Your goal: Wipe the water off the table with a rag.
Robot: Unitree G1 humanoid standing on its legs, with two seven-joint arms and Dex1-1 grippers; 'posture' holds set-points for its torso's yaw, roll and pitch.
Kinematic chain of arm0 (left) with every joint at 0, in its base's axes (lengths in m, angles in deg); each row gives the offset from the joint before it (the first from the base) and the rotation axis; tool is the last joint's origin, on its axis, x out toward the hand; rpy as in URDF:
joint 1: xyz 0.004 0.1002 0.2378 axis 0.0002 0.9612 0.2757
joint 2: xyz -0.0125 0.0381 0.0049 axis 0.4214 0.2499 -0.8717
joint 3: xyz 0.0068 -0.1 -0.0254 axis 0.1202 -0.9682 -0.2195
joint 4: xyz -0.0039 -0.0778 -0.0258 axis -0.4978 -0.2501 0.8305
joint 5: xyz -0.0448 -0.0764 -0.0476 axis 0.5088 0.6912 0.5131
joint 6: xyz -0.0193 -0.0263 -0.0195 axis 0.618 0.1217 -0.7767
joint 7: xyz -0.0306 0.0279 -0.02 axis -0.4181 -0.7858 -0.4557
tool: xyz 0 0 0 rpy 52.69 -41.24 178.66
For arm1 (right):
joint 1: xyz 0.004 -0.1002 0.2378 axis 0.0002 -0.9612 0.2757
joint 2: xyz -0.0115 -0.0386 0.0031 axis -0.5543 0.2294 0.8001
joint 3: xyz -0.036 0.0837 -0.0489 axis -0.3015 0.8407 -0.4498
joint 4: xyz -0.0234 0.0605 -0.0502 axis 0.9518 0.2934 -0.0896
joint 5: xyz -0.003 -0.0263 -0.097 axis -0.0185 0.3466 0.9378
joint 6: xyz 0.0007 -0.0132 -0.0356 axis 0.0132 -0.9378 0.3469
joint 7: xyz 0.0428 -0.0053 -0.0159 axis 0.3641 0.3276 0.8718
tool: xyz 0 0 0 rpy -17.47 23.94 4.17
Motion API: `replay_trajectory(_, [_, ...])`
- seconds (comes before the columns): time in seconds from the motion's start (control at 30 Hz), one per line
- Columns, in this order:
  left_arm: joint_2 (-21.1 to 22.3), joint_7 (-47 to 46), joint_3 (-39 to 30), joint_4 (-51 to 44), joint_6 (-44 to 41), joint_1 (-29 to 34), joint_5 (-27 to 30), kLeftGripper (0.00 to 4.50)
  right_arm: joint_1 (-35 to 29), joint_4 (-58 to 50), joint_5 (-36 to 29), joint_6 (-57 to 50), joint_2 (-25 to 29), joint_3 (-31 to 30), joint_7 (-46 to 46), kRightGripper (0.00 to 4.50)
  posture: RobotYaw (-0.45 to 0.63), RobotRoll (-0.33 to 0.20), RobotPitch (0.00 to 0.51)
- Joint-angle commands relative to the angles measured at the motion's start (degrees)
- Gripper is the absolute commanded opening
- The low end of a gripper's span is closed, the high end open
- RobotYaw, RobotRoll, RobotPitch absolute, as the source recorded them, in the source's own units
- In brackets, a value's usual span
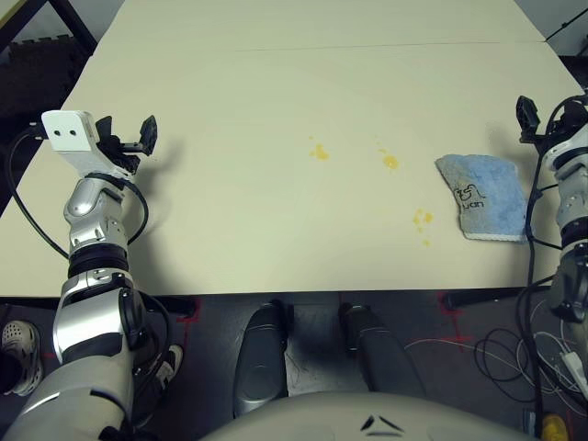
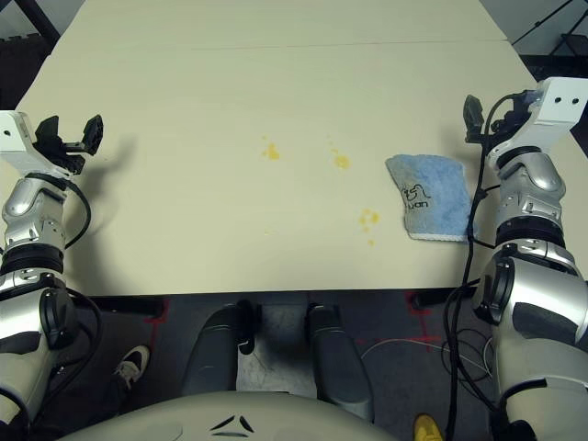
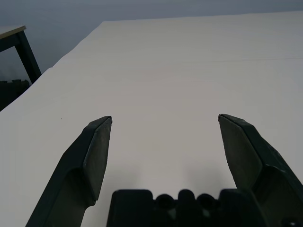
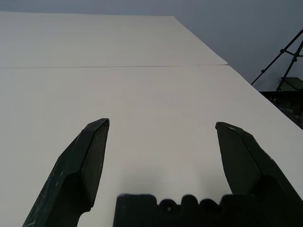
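Hovering over the left side of the tabletop (image 1: 230,83), my left gripper (image 3: 164,124) has its two fingers spread wide apart with nothing between them. My right gripper (image 4: 162,130) hangs over the right edge, fingers likewise wide apart and empty. The rag (image 2: 429,209) lies flat near the right front corner, just beside my right arm. The water (image 2: 341,162) sits as small yellow-orange splotches mid-table, one patch close to the rag's left edge, none touching it.
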Motion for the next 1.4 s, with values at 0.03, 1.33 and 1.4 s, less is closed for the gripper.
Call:
replay_trajectory(0.03, [0.14,-0.12,-0.06,0.38,0.32,0.95,-0.09,4.5,-0.34,0.54,-0.35,0.14,0.33,0.5,0.03,4.46,0.13,0.0,0.209])
replay_trajectory(1.33, [1.21,49.49,16.57,-32.08,-11.68,15.65,7.57,4.5,-2.88,-0.01,-1.82,-0.85,0.07,0.86,1.11,4.46,0.16,0.0,0.172])
replay_trajectory(1.4, [1.68,50.27,16.88,-31.41,-9.79,15.79,6.77,4.5,-2.9,-0.28,-2.22,-3.71,0.94,0.72,3.53,4.46,0.16,0.0,0.174])
